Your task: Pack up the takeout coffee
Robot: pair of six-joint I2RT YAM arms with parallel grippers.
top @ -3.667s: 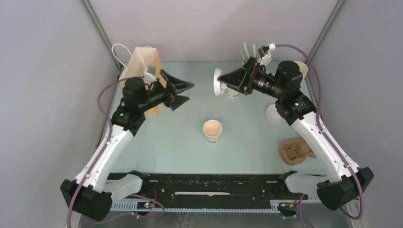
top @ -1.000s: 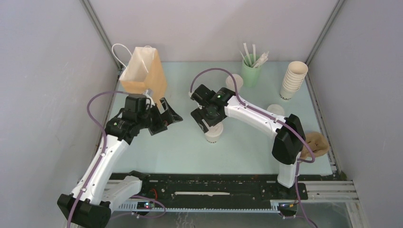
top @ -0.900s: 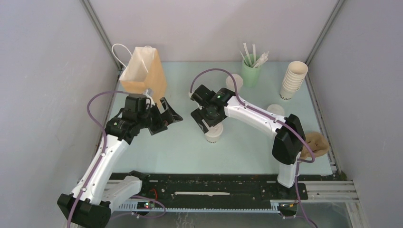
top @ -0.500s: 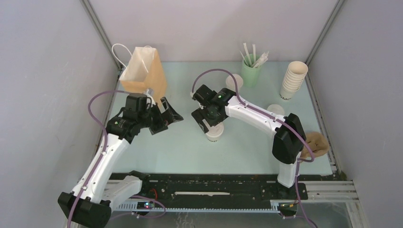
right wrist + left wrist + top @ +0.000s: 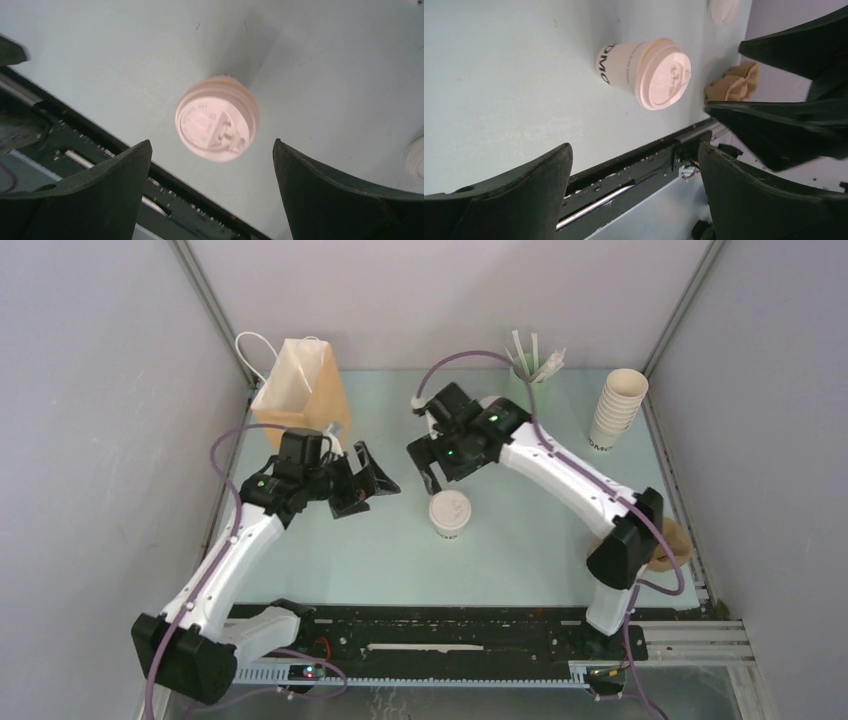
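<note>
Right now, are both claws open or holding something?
Left gripper: open, empty.
Right gripper: open, empty, over the cream paper cup with white plastic lid.

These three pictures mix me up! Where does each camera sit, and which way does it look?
Top external: high behind the robot, looking down on the table; shows the left arm, right arm, left tool and right tool.
Left wrist: on the left arm, looking slantwise at the lidded cup; shows its own fingers.
Right wrist: on the right arm, looking straight down on that cup; shows its own fingers.
Shared: all three see the lidded cup.
</note>
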